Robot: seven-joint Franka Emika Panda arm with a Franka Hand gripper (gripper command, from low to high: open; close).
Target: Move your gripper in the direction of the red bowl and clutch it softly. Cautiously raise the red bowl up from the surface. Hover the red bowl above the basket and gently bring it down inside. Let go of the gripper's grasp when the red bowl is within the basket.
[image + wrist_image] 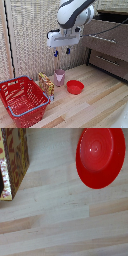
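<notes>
End effector point(61, 51) released, high above pink cup point(59, 77); red bowl point(75, 87) beside; box point(46, 83) by basket point(22, 100).

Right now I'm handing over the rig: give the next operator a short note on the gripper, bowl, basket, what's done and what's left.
Gripper: open, empty, high above the floor, roughly over the pink cup.
Bowl: upright on the wood floor, empty, untouched, toward the exterior view's right of the cup.
Basket: at the exterior view's lower left, empty, patterned box beside it.
Done: nothing yet.
Left: descend to the bowl, grasp, lift, carry over the basket, lower, release.
</notes>
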